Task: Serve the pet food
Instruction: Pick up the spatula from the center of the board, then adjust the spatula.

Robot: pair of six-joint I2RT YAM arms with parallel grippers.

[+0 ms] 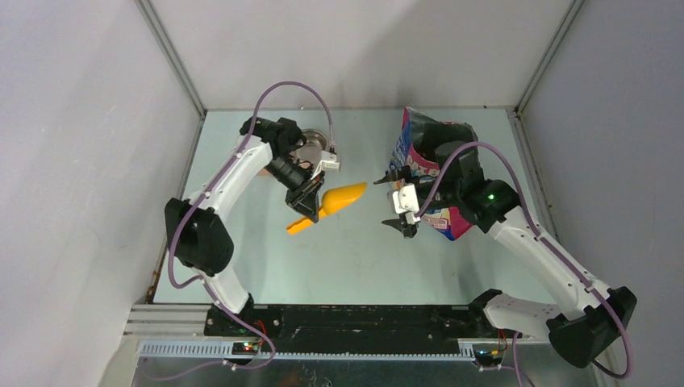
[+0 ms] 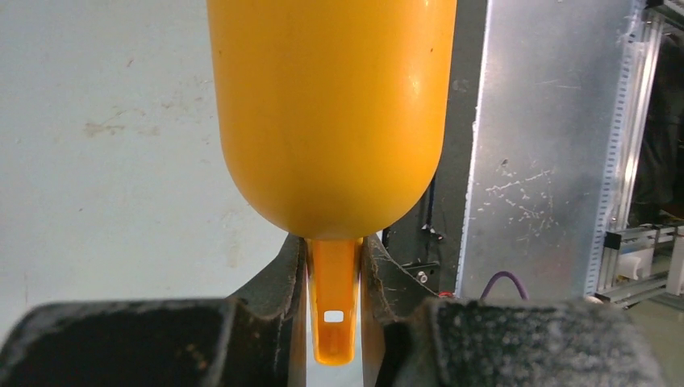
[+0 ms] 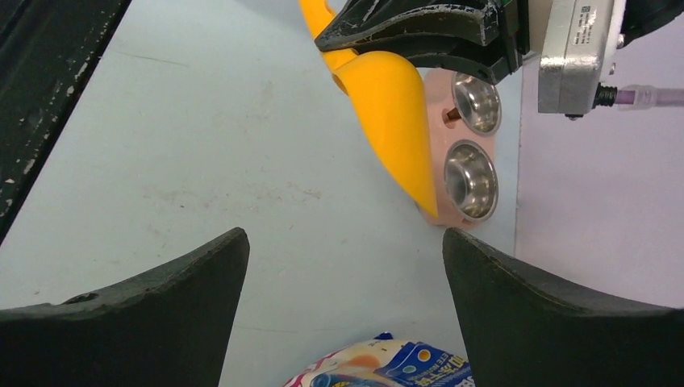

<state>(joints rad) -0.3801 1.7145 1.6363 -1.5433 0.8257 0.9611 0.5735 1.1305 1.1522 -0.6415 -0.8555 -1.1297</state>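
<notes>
- Left of the cat food bag (image 1: 413, 145), my right fingers (image 1: 401, 201) are spread wide with nothing between them. From above they sit just beside the bag's printed face, and I cannot tell whether they touch it.
- From my right wrist, only a corner of that bag (image 3: 387, 367) shows, at the bottom edge between my two dark pads (image 3: 161, 322).
- My right wrist lies across the right side of the bag in the overhead view and covers part of it. No kibble shows in any view.
- Further left of the bag, my left fingers (image 1: 310, 205) are pinched on the handle of the orange scoop (image 1: 339, 200), which is held up off the counter (image 1: 347, 266).
- The scoop's rounded nose points toward the bag but stays apart from it, with my open right fingers standing in the space between.
- From my left wrist, the scoop (image 2: 331, 113) fills the upper middle of the view and blocks what lies ahead. Its narrow handle is squeezed between my left fingers (image 2: 333, 266).
- Beyond the scoop, well apart from the bag, sits the pink feeder (image 3: 448, 137) with two steel bowls. The scoop overlaps its near side in my right wrist view, and my left arm hides most of it from above.
</notes>
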